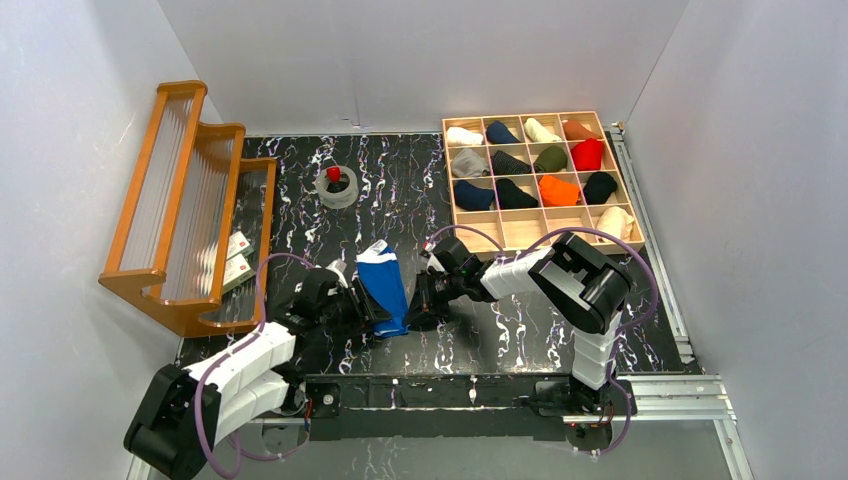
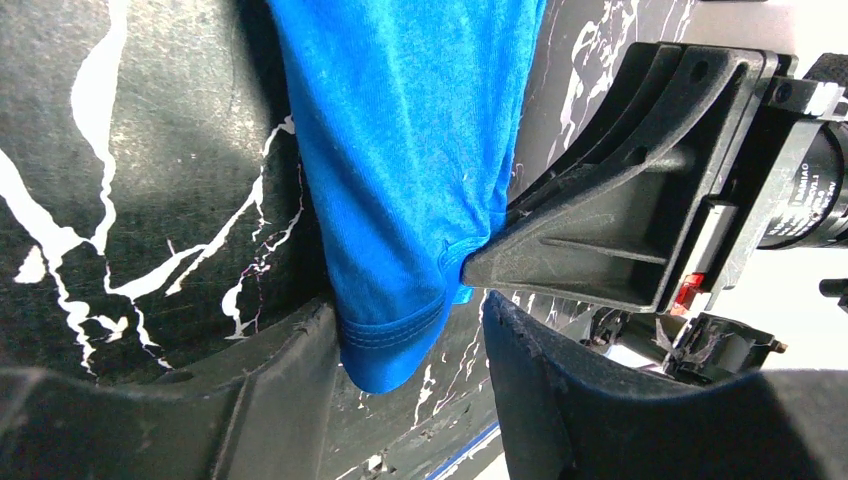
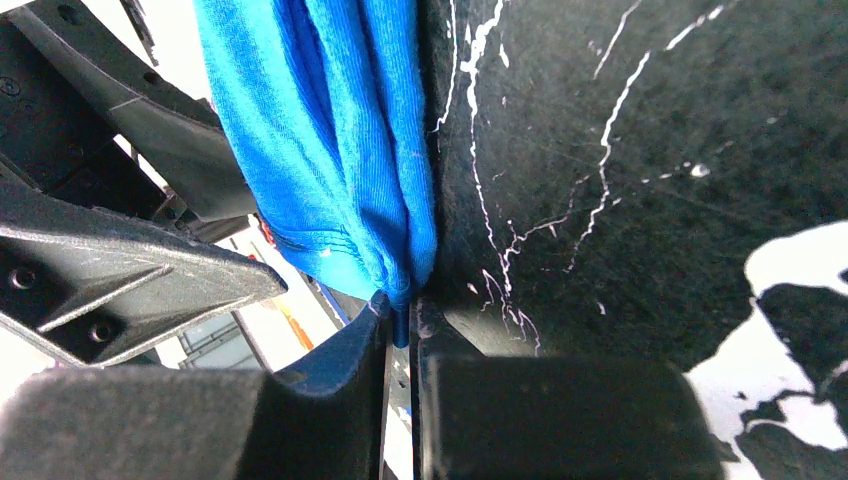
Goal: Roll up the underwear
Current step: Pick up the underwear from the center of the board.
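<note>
The blue underwear (image 1: 383, 285) lies folded into a long strip on the black marbled table, white band at its far end. My left gripper (image 1: 368, 318) stands at the strip's near end. In the left wrist view its fingers straddle the stitched hem (image 2: 395, 335), which rests against the left finger (image 2: 270, 400); a gap shows to the right finger (image 2: 560, 390). My right gripper (image 1: 415, 312) comes in from the right. It is shut on a thin fold of the underwear (image 3: 320, 150), which is pinched between its fingertips (image 3: 400, 325). The two grippers nearly touch.
A wooden grid box (image 1: 611, 140) at the back right holds several rolled garments. A wooden rack (image 1: 190, 210) stands at the left with small cards (image 1: 238, 258) by its foot. A tape roll with a red piece (image 1: 338, 187) sits at the back centre.
</note>
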Available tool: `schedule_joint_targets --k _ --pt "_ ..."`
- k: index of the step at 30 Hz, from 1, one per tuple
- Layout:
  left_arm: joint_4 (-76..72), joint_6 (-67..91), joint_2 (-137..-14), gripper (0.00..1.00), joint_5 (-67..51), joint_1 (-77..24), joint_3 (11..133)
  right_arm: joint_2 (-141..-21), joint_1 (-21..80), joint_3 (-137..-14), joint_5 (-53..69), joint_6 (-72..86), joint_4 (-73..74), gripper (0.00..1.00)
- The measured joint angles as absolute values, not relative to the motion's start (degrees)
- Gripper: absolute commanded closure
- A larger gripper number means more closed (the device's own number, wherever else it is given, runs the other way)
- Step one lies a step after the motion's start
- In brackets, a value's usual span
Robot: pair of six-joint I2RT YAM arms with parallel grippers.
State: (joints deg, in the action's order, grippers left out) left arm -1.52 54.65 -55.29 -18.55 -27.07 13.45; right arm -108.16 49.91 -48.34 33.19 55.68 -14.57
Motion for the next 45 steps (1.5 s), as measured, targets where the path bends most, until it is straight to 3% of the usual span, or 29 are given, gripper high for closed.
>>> schedule_joint_targets --k 5,20,22,23,24,25,26,29,33,35,39,45 --pt "-0.32 54.85 -55.4 0.46 -17.12 -28.16 14.39 -108.16 49.82 -48.34 33.17 55.68 -14.52 0.83" --pt "3.88 55.64 -55.55 0.69 -14.39 -29.1 15.2 -108.16 49.54 -48.34 33.8 55.75 -14.5 0.79" --pt "3.86 55.24 -56.38 0.85 -14.48 -29.15 15.53 -108.16 49.52 -48.34 34.06 55.72 -14.48 0.72" --pt "3.77 54.65 -57.34 0.95 -14.48 -29.23 15.66 -108.16 49.52 -48.34 34.48 55.61 -14.55 0.61" --pt "3.55 54.15 -58.19 1.0 -14.57 -29.39 15.9 -108.16 49.52 -48.23 34.96 55.48 -14.9 0.41" --pt "3.57 53.98 -58.22 1.0 -14.57 -29.41 15.92 -108.05 49.5 -48.07 35.86 55.2 -15.53 0.34" --pt "3.62 53.76 -58.0 1.0 -14.37 -29.5 15.97 -106.15 49.12 -47.77 36.1 53.17 -16.1 0.32" --pt "5.26 52.51 -58.94 1.0 -13.37 -29.8 17.5 -99.92 48.38 -47.4 30.09 41.01 -12.64 0.28" --pt "10.39 47.94 -62.3 1.0 -10.85 -29.85 22.26 -83.31 49.6 -32.93 23.42 12.16 -27.4 0.26" --pt "12.62 46.35 -62.85 1.0 -9.5 -29.78 23.81 -80.99 51.11 -29.19 22.79 -2.96 -31.57 0.25" --pt "16.34 42.46 -65.45 1.0 -7.97 -27.66 27.38 -83.13 54.54 -26.76 21.19 -26.61 -35.24 0.26" --pt "18.37 37.58 -72.69 1.0 -11.31 -23.64 32.23 -90.78 61.63 -26.76 15.51 -45.76 -44.29 0.25"
